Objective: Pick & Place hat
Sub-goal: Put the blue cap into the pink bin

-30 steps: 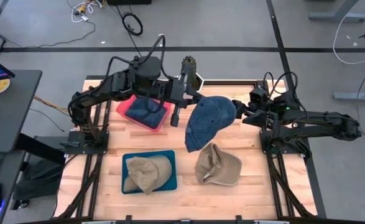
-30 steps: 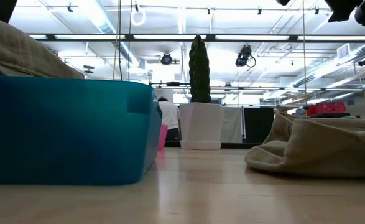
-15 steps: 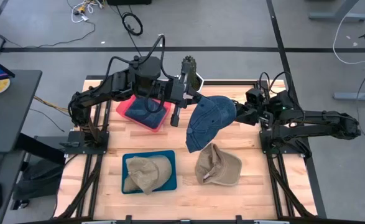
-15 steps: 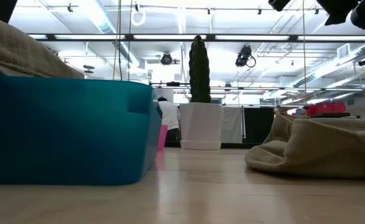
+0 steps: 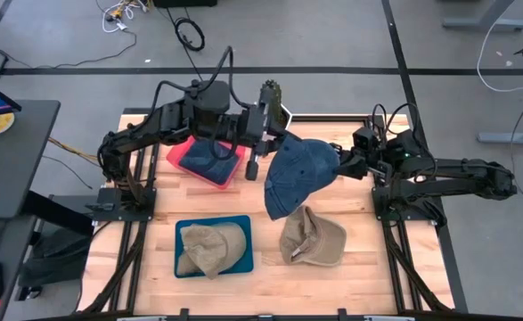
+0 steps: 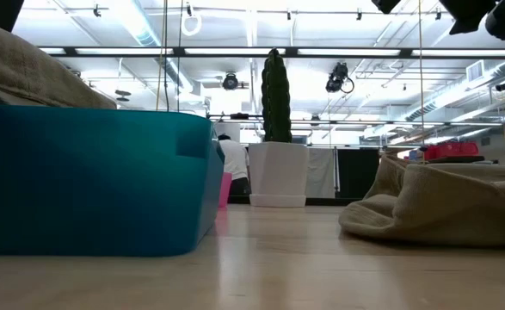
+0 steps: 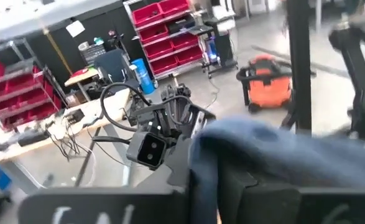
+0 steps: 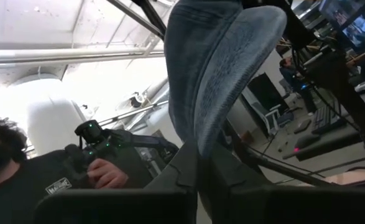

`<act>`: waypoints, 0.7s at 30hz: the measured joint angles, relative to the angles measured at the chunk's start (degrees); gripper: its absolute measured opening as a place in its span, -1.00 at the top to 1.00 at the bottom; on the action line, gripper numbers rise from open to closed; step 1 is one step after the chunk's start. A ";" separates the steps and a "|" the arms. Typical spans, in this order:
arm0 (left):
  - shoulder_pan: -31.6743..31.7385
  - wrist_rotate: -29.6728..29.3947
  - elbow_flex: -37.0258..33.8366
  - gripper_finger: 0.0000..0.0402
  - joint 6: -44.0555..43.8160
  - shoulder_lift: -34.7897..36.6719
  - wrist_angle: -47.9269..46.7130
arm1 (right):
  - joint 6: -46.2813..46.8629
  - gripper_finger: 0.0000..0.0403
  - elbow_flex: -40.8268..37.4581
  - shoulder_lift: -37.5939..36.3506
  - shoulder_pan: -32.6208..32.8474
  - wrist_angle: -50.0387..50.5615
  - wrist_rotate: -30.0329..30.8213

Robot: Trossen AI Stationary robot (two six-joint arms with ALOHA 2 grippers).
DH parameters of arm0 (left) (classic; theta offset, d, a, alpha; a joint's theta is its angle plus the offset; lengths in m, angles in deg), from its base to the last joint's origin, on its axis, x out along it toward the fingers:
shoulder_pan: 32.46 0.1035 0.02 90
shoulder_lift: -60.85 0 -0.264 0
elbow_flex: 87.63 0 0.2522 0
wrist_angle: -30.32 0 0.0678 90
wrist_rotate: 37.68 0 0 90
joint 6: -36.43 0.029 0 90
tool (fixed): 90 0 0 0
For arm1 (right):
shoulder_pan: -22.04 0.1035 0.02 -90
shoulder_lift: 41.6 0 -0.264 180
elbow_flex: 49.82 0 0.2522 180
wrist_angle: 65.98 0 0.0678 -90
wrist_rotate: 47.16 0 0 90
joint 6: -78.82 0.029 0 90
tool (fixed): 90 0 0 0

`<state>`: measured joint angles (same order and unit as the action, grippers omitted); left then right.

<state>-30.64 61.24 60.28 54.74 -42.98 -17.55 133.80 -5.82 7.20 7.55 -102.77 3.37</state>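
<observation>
So far, one tan hat (image 5: 209, 248) lies in the teal bin (image 5: 240, 261) at the near side of the table (image 5: 359, 272), and dark blue cloth, probably another hat, fills the pink bin (image 5: 185, 164) under the left arm. A second tan hat (image 5: 312, 236) lies loose on the table, not yet binned. The denim hat (image 5: 299, 176) is the one in hand: it hangs in the air over the middle of the table, stretched between the two arms, so its placing is not yet done.

The left gripper (image 5: 259, 141) sits at the hat's far edge beside the pink bin; in the left wrist view blue cloth lies right across its fingers (image 7: 257, 193), which are starting to open and let go of it. The right gripper (image 5: 343, 165) meets the hat's other side, and the right wrist view shows its fingers (image 8: 188, 165) drawn together on a fold of the denim that rises straight out of them.

Judging by this, two hats appear binned and two remain.
</observation>
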 joint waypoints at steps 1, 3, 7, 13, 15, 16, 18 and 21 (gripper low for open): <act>-0.01 -0.39 0.00 0.70 -1.97 0.00 0.49 | -0.02 0.96 0.00 0.00 -0.02 0.06 0.02; -0.02 -2.02 0.00 0.63 -6.27 0.09 1.29 | 0.00 0.96 0.00 -0.14 -0.04 0.03 0.10; -0.01 -6.39 0.07 0.46 -13.44 1.46 1.17 | 0.00 0.96 0.00 -0.72 -0.06 0.03 0.43; 0.00 -9.39 0.15 0.15 -23.47 4.27 2.08 | 0.00 0.96 0.00 -1.54 -0.06 -0.01 0.42; 0.12 -11.15 0.15 0.04 -30.13 5.11 2.28 | 0.00 0.96 -0.02 -1.75 -0.06 0.22 0.44; 0.42 -11.86 0.18 0.00 -34.66 5.60 2.20 | 0.01 0.96 -0.02 -1.94 -0.04 0.24 0.47; 1.26 -12.17 0.20 -0.08 -44.35 6.67 0.69 | 0.00 0.97 -0.02 -2.34 -0.06 0.11 0.55; 2.25 -12.28 0.20 -0.17 -56.62 7.97 -2.91 | -0.10 0.97 -0.02 -2.74 -0.08 0.13 1.18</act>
<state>-28.39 48.97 60.48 -1.88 -35.01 -20.46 133.71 -5.85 4.46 7.47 -102.64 4.55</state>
